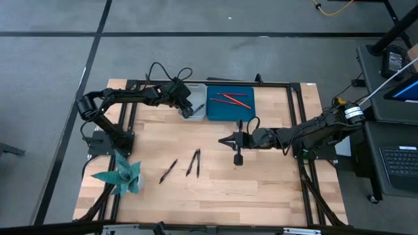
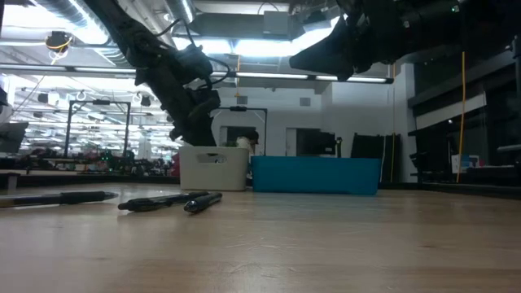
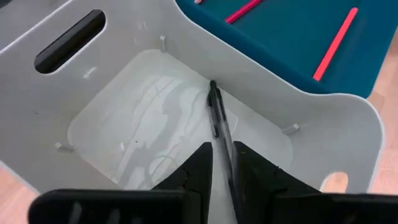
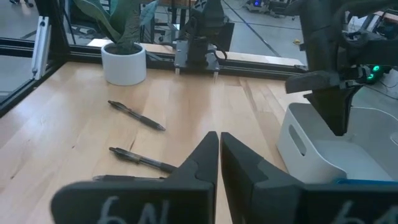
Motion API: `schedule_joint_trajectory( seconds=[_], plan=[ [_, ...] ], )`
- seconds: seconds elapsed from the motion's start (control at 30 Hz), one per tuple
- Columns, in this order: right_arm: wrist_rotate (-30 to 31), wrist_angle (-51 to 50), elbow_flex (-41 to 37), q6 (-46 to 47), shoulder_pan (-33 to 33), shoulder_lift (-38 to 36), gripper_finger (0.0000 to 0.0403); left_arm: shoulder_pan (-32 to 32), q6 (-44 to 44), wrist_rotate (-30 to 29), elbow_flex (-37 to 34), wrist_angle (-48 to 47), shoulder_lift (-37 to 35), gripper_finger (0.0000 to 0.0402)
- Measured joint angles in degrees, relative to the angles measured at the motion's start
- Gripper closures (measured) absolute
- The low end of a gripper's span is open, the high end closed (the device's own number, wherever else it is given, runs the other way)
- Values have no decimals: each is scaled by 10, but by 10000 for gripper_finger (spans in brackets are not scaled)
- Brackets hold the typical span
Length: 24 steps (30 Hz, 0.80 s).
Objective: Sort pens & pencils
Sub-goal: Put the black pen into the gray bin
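Note:
My left gripper (image 3: pixel 224 165) hangs over the white bin (image 3: pixel 124 130) at the table's far edge, shut on a black pen (image 3: pixel 219 115). In the high view it is at the bin (image 1: pixel 188 104). Three red pencils (image 1: pixel 232 100) lie flat in the blue bin (image 1: pixel 230 112) beside it. Three more black pens (image 1: pixel 193 163) lie on the table's near half; one of them (image 1: pixel 168 171) lies apart. My right gripper (image 1: pixel 227 139) hovers shut and empty above the table's middle, right of those pens. My left gripper pinches the black pen between its two fingers (image 3: pixel 198 171), on the pen's front part. The pen runs along the fingers, not across them. Its free end (image 3: pixel 212 87) points ahead, down into the white bin close to the wall next to the blue bin.
A teal plant in a white pot (image 1: pixel 124 176) stands at the table's near left corner. A black frame (image 1: pixel 300 124) runs round the table. The wood between the loose pens and the bins is bare (image 1: pixel 196 134).

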Motion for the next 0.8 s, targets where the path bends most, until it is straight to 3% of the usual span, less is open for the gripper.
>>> schedule_joint_trajectory(
  seconds=[0.2, 0.43, 0.8],
  plan=[
    [0, -2, 0, -1, 9, 0, 382, -1, 1, -11, 0, 8, 0, 346],
    [0, -6, 0, 0, 9, 0, 382, -27, 42, 89, 0, 13, -4, 345],
    [0, -27, 0, 31, 10, 0, 382, -91, 51, 86, -1, -3, -98, 385]
  ],
)
